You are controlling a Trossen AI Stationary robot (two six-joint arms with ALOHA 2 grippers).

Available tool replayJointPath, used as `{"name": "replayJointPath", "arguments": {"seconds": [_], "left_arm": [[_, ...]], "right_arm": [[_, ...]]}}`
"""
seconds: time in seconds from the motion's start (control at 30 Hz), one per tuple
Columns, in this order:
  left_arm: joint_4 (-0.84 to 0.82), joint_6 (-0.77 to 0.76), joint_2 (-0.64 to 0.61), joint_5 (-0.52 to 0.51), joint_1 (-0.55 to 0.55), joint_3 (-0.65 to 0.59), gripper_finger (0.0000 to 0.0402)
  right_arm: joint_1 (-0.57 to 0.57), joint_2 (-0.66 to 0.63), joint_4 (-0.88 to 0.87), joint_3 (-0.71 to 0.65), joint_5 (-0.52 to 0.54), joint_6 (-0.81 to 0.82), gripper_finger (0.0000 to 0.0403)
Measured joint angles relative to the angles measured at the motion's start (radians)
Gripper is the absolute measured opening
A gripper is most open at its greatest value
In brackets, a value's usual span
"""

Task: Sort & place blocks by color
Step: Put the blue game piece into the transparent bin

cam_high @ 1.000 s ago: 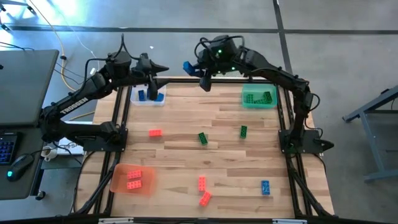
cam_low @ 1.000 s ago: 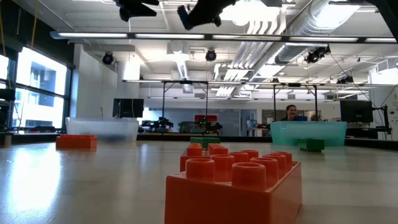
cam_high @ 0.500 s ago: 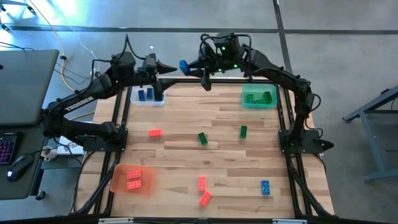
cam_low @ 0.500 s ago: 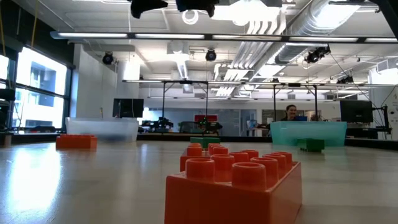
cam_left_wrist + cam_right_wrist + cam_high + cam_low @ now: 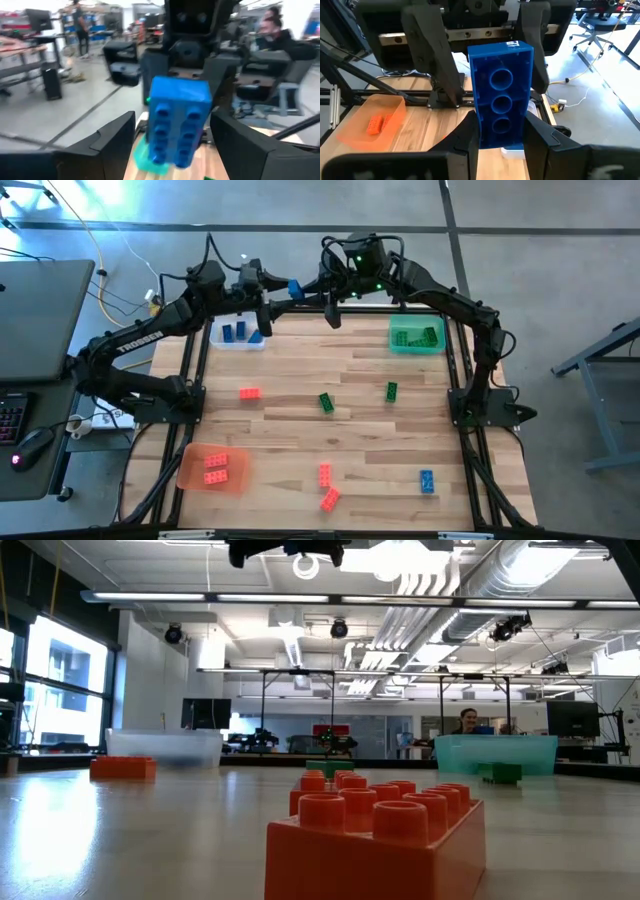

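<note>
A blue block [image 5: 295,287] hangs in the air over the table's far edge, held by my right gripper [image 5: 306,286], which is shut on it. In the right wrist view the blue block [image 5: 501,95] shows its hollow underside, and in the left wrist view the blue block [image 5: 177,125] shows its studs. My left gripper [image 5: 282,286] is open and faces it from the left. Its fingers [image 5: 117,137] stand on either side of the block with a gap. The clear tray [image 5: 238,333] holds blue blocks, the green tray [image 5: 416,336] green ones, and the orange tray [image 5: 211,467] orange-red ones. My right gripper [image 5: 501,131] pinches the blue block between its two fingers, at the block's face nearest the gripper [image 5: 495,137], on its two long sides. The fingers come from the table's right, at the block's hollow underside. The block is lifted clear and sticks out toward my left gripper.
Loose blocks lie on the wooden table: orange-red [image 5: 249,393], green [image 5: 326,402], green [image 5: 391,390], two orange-red [image 5: 326,485] and blue [image 5: 427,481]. In the low view an orange-red block [image 5: 375,845] fills the foreground. A person sits in the room behind the table.
My left gripper has moved toward the table's right, toward the blue block, and its open fingers now stand around the block's studded side. My right gripper has shifted a little toward the left with the block.
</note>
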Motion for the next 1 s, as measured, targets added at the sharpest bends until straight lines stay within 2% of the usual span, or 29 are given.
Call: {"name": "replayJointPath", "arguments": {"seconds": [0.07,0.33,0.43,0.57,0.63,0.83,1.0], "left_arm": [[0.033,0.000,0.013,0.030,0.000,0.000,0.0246],[0.107,-0.010,0.059,0.034,0.000,0.000,0.0235],[0.133,-0.011,0.070,0.032,0.000,0.000,0.0203],[0.135,-0.009,0.078,0.032,0.000,0.000,0.0134],[0.135,-0.003,0.078,0.039,0.001,0.000,0.0109],[0.124,0.015,0.078,0.035,0.001,0.000,0.0109],[0.065,0.048,0.076,0.005,0.002,0.001,0.0109]], "right_arm": [[0.000,0.000,-0.001,0.000,0.000,0.002,0.0088],[0.000,0.000,-0.004,0.000,-0.004,0.011,0.0088],[0.000,0.000,-0.009,0.000,-0.003,0.011,0.0088],[0.000,0.000,-0.013,0.000,0.009,0.008,0.0088],[0.000,0.000,-0.013,0.000,0.015,0.012,0.0102],[0.001,0.000,-0.027,0.000,0.065,0.022,0.0167],[0.014,0.001,-0.044,-0.001,0.165,0.037,0.0197]]}}
